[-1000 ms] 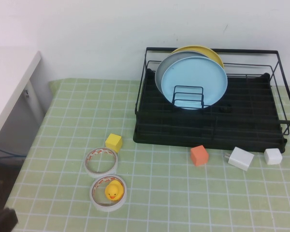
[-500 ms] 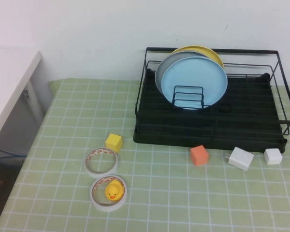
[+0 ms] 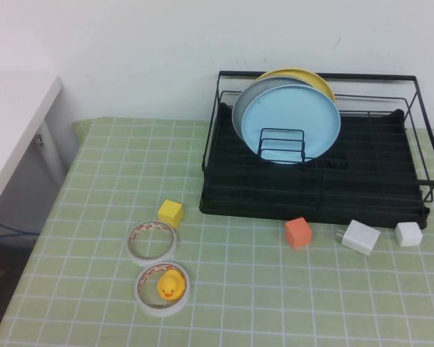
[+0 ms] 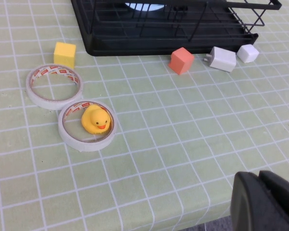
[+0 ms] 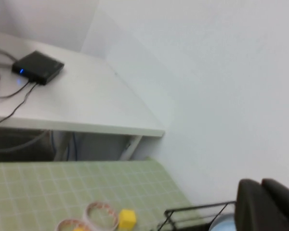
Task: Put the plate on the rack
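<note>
Light blue plate [image 3: 290, 122] is standing on edge in the black wire dish rack [image 3: 315, 189], front of a three-plate stack w/ a grey plate [image 3: 244, 102] right behind it and a yellow plate [image 3: 309, 76] at the back; a small wire divider loop [image 3: 281, 145] crosses its lower face. Rack sits at about 1 o'clock on the green checked tablecloth [image 3: 94, 181].

Just off the rack's front edge: orange cube [image 3: 299, 232], white charger plug [image 3: 359, 237], small white cube [image 3: 408, 233]. At about 8 o'clock from the rack: yellow cube [image 3: 170, 212], then an empty tape roll [image 3: 151, 241], then a 2nd tape roll [image 3: 162, 289] w/ a rubber duck [image 3: 170, 283] sitting inside it.

Left gripper [image 4: 267, 202] is pulled back over the near table edge, dark fingers pressed together, holding nothing. Right gripper [image 5: 269, 206] is raised high, facing the wall and a white side desk [image 5: 62, 103]; fingers look pressed together, nothing between them.
</note>
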Controlling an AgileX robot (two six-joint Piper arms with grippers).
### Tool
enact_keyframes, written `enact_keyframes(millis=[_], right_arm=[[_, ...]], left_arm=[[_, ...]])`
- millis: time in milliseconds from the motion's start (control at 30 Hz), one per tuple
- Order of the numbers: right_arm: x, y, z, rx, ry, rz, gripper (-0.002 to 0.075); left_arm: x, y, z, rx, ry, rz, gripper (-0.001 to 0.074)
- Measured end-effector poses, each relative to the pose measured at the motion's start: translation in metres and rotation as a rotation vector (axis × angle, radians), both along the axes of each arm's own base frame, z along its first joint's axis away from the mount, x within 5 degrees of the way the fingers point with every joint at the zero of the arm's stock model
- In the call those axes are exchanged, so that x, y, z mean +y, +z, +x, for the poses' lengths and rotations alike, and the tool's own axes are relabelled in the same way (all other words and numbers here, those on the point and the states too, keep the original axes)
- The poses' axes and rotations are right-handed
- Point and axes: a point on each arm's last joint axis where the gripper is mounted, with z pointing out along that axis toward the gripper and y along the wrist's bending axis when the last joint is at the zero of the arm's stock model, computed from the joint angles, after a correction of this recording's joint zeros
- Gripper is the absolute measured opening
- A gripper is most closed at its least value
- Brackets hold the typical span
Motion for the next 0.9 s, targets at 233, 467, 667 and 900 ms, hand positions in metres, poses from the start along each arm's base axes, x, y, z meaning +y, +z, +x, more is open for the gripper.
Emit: enact_keyframes(millis=[233,467,667,900], right_arm=[[-0.010,-0.039,-0.035,0.196,-0.133,-0.063,0.0010],[-0.020,-0.070,-0.061,0.160,-0.282,0.016,0.0010],[-0.030,-0.093,-0.046,0.052,-0.408,0.120,0.0010],[-0.044,-0.136,-0.011,0.062,-0.580,0.240,0.0010]], left_arm=[[0.000,0.000,0.000,0.000,0.000,-0.001,-0.0001],[0.000,0.000,0.000,0.001,0.001,-0.002,-0.0001],[0.000,0.000,0.000,0.001,0.001,-0.002,-0.0001],[0.000,0.000,0.000,0.001,0.001,-0.002,-0.0001]])
